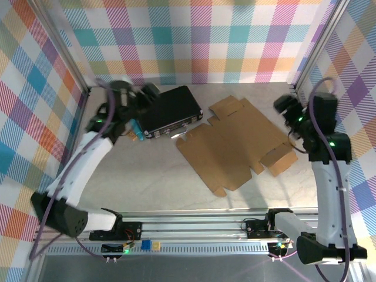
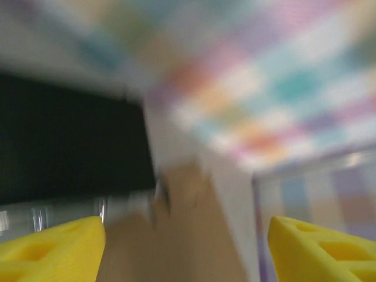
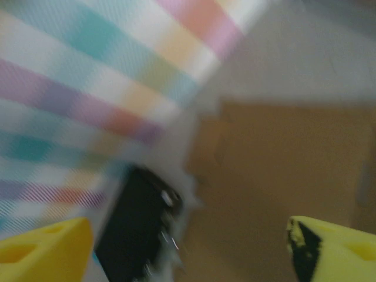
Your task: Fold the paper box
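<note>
Wide-set and empty, the left gripper (image 2: 188, 251) and right gripper (image 3: 188, 251) hover. Between them, nearer the right one, lies the unfolded brown corrugated cardboard paper box (image 1: 235, 147). It is probably light and stiff, so pinch a flap edge. A rectangular black hard case (image 1: 170, 110) sits just beside the left gripper.

My left arm (image 1: 79, 161) and right arm (image 1: 332, 194) have white link shells between black joint housings. A purple cable (image 1: 35, 241) runs along each arm. Green indicator lights (image 1: 333, 143) glow at the joints. My left gripper (image 2: 187, 241) and right gripper (image 3: 189, 244) carry yellow fingers (image 2: 53, 249); one right finger bears a black patch (image 3: 305, 249).
</note>
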Action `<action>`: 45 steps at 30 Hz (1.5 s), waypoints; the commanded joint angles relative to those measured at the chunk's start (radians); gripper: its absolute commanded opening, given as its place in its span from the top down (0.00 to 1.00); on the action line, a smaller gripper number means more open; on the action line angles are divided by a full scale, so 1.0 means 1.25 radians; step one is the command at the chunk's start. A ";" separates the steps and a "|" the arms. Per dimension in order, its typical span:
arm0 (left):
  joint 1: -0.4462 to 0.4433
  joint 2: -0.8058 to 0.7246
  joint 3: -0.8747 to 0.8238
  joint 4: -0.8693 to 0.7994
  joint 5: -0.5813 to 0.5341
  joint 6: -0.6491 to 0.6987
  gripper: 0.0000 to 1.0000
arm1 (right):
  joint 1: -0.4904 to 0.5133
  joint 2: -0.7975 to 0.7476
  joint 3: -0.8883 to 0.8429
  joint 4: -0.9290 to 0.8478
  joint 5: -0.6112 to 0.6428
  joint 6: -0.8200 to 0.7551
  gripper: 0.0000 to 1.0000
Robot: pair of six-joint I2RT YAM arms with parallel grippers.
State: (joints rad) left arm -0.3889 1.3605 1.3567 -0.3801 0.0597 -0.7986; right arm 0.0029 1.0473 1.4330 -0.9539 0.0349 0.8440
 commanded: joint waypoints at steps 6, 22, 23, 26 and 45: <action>-0.270 0.095 -0.207 -0.143 0.151 -0.136 0.42 | -0.003 -0.096 -0.424 -0.125 -0.268 -0.003 0.40; -0.286 0.285 -0.154 -0.024 0.208 -0.221 0.45 | -0.074 -0.001 -0.621 0.148 -0.363 0.003 0.33; -0.287 0.301 -0.137 -0.035 0.205 -0.213 0.45 | -0.074 0.006 -0.629 0.162 -0.375 0.006 0.33; -0.288 0.333 -0.123 -0.033 0.216 -0.216 0.47 | -0.075 0.015 -0.658 0.181 -0.407 0.029 0.33; -0.327 0.508 0.092 -0.150 0.193 -0.062 0.48 | -0.299 0.204 -0.363 0.098 -0.173 -0.035 0.25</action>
State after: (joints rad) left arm -0.7914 1.9522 1.4456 -0.4923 0.3126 -0.9379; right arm -0.3321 1.2518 0.9337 -0.8249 -0.2176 0.8066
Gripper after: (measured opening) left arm 0.522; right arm 0.741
